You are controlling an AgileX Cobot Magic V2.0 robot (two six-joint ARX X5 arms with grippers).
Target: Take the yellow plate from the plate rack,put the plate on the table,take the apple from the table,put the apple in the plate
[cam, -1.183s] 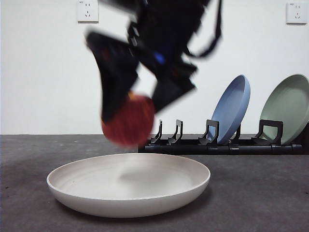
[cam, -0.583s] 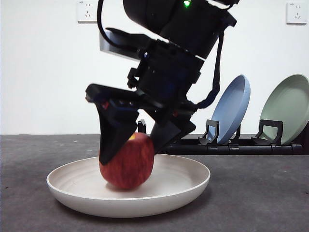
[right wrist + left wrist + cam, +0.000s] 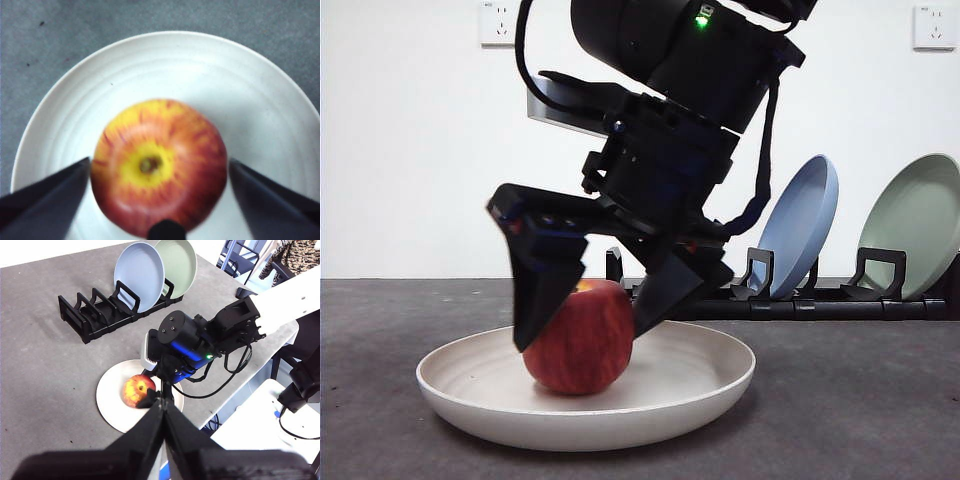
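The red apple [image 3: 580, 345] [image 3: 157, 165] rests upright, stem up, in the middle of the cream yellow plate [image 3: 700, 385] [image 3: 240, 90], which lies flat on the dark grey table [image 3: 860, 400]. My right gripper [image 3: 578, 338] [image 3: 160, 162] reaches down over the plate, open, with one jaw on each side of the apple and spread to about its width. The left wrist view shows the apple [image 3: 136, 389] and plate [image 3: 112, 405] from high up, with the right gripper [image 3: 152, 397] above them. High above the table, my left gripper [image 3: 163, 405] is shut with nothing in it.
The black plate rack [image 3: 780, 305] [image 3: 95, 320] stands behind the plate. It holds a blue plate [image 3: 800, 235] and a pale green plate [image 3: 915, 225] at its right end; its other slots are bare. The table edge is close to the plate in the left wrist view.
The right gripper came down with the apple and set it in the plate. Its jaws have since spread apart from the apple. The plate has not moved.
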